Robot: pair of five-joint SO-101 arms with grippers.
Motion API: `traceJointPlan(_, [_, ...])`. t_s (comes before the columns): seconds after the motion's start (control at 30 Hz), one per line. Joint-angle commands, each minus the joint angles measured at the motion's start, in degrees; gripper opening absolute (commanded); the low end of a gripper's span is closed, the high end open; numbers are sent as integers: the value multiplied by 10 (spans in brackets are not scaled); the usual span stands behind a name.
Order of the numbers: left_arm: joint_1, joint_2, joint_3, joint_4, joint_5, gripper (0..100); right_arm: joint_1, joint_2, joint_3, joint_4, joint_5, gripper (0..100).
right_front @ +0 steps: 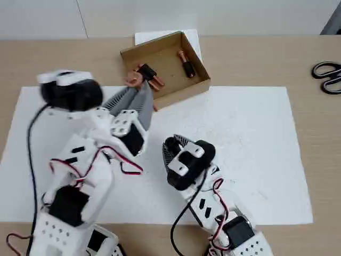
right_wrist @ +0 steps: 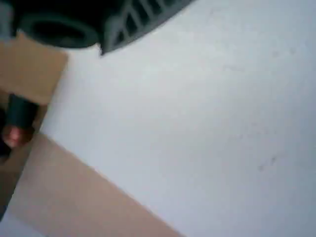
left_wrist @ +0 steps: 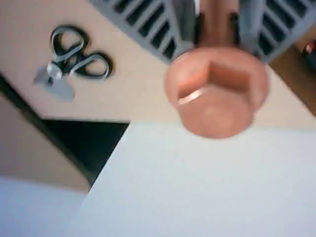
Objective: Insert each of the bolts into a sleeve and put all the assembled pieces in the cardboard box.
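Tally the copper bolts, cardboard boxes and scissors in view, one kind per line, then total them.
Copper bolts: at least 4
Cardboard box: 1
Scissors: 1
Total: at least 6

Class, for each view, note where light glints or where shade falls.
High view: even light, only faint shade on the white paper. Left wrist view: a bright glint on the head of the bolt in the left hand. Right wrist view: the paper shows no glare.
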Motion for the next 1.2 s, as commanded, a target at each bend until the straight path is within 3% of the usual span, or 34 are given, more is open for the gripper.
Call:
traceJointPlan(0.0, [4, -35, 12, -24, -6, 6, 1, -7, 4, 44, -4, 8])
traceJointPlan(0.23, [4, -181, 167, -26, -33, 6, 1, -7, 4, 50, 0, 8])
traceJointPlan(0.37, [10, -288, 273, -82, -55, 6, 1, -7, 3, 45, 0, 8])
traceJointPlan(0.57, [10, -405, 356, -88, -51, 6, 1, -7, 3, 44, -4, 8])
traceJointPlan(0.87, [68, -391, 363, -90, 8, 6, -81, -1, 4, 0, -1, 8])
traceJointPlan(1.17, [60, -349, 358, -91, 12, 6, -67, -7, -1, -4, 1, 8])
